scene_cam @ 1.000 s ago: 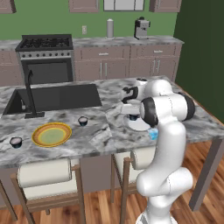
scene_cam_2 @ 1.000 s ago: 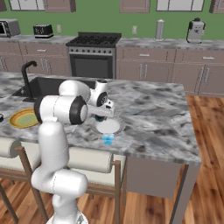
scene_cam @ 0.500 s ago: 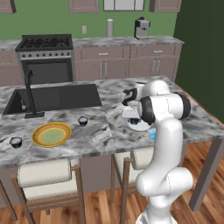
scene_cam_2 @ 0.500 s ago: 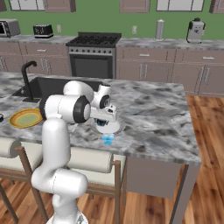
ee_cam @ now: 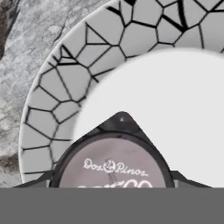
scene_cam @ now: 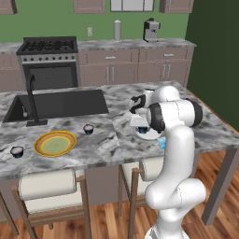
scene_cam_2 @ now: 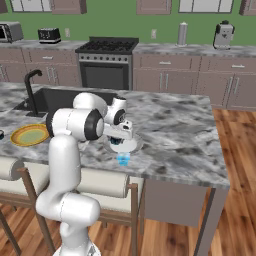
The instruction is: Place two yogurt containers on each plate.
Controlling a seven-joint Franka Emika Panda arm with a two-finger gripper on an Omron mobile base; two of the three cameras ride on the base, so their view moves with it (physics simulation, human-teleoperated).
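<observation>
marble island [scene_cam: 93,140] — hand [ee_cam: 112,181] gripping yogurt cup [ee_cam: 114,164] over white plate [ee_cam: 57,83]

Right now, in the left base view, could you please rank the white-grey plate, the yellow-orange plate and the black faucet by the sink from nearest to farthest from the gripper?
1. The white-grey plate, directly under the gripper, which holds a yogurt container over it.
2. The yellow-orange plate, well to the left near the counter's front edge.
3. The black faucet, farther left, by the sink.
</observation>
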